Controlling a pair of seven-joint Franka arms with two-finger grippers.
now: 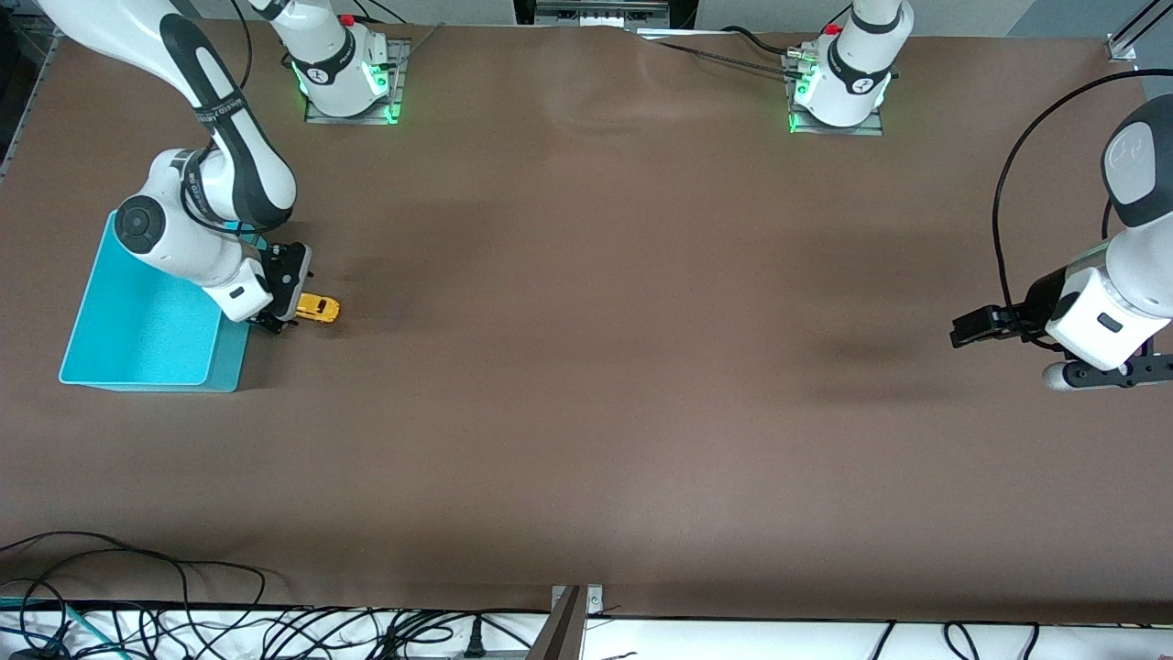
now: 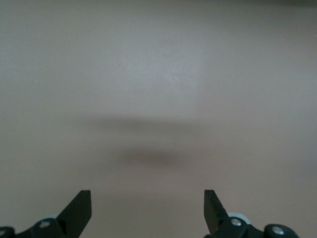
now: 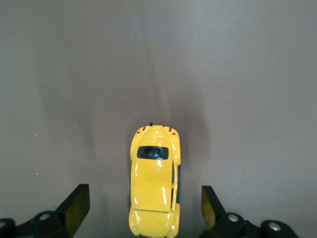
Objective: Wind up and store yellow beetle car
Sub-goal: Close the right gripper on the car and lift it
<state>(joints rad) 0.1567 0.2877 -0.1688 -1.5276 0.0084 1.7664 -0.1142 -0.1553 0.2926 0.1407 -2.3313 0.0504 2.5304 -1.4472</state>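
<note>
Your right gripper (image 3: 141, 208) hung with fingers wide astride the yellow beetle car (image 1: 317, 308) on the bench beside the teal bin (image 1: 137, 344), poised to grasp for winding; your left gripper (image 2: 147, 210) waited, fingers wide.

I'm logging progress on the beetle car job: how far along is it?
Done: nothing visibly; the yellow beetle car sits on the table beside the blue bin. In hand: the open right gripper straddles the car without gripping it. The left gripper waits open. Left: winding up, then storing.
</note>
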